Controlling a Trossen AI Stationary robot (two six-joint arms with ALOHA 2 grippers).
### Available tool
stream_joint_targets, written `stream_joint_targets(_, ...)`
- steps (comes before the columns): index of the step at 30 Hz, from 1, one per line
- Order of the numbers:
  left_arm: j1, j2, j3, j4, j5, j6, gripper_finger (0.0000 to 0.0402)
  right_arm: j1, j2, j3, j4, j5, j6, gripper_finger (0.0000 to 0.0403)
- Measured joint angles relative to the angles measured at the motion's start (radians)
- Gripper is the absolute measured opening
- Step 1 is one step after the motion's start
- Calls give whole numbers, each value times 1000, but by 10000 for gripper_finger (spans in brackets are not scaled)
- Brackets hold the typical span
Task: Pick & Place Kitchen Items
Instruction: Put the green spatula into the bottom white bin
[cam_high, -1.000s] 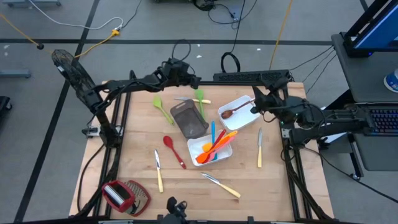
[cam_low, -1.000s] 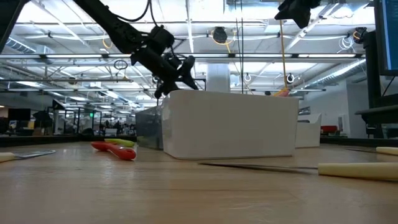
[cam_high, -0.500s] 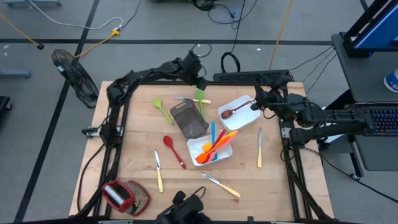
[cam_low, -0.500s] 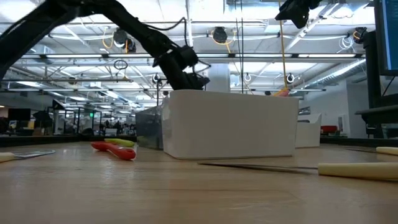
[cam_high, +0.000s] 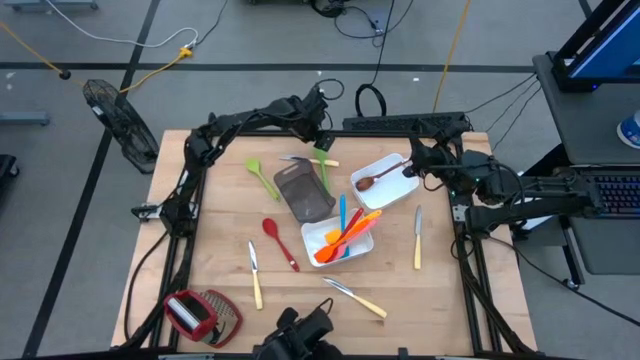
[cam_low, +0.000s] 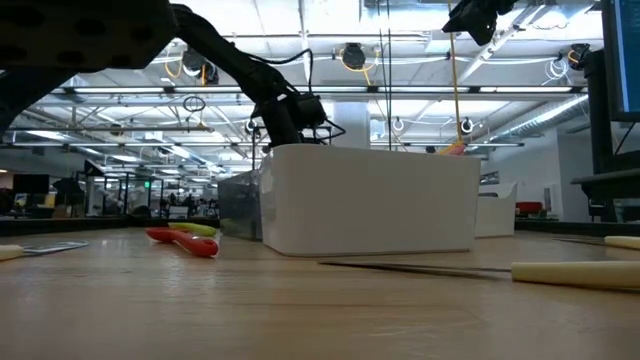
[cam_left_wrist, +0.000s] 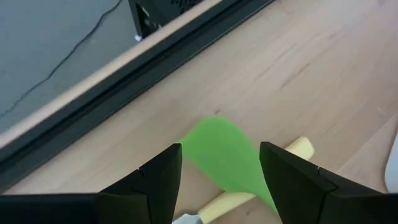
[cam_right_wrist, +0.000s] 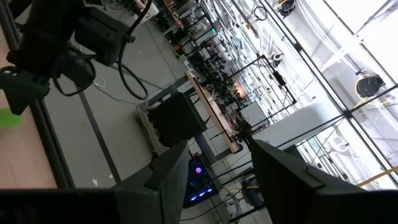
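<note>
The green spatula (cam_left_wrist: 227, 155) is seen close only in the left wrist view, lying across a pale-handled knife (cam_left_wrist: 249, 186) on the wooden table (cam_left_wrist: 336, 68); the left gripper (cam_left_wrist: 219, 180) is held open above it, nothing between the fingers. In the high view the grey-brown tray (cam_high: 303, 190) serves as landmark: the spatula (cam_high: 322, 162) lies just beyond its far corner. A white tray (cam_high: 337, 243) touching it holds orange, blue and red utensils (cam_high: 348, 232); a second white tray (cam_high: 385, 181) holds a brown wooden spoon (cam_high: 374, 179). The right gripper (cam_high: 416, 160) is held open beside that tray, empty. In the low view the near white tray (cam_low: 370, 200) hides most items; a red spoon (cam_low: 185, 240) shows beside it.
</note>
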Motion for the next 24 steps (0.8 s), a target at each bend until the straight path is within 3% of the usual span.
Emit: stream_joint_targets(24,36,60,0,13,46,-113,223,0,0,0,0,0,-3,169)
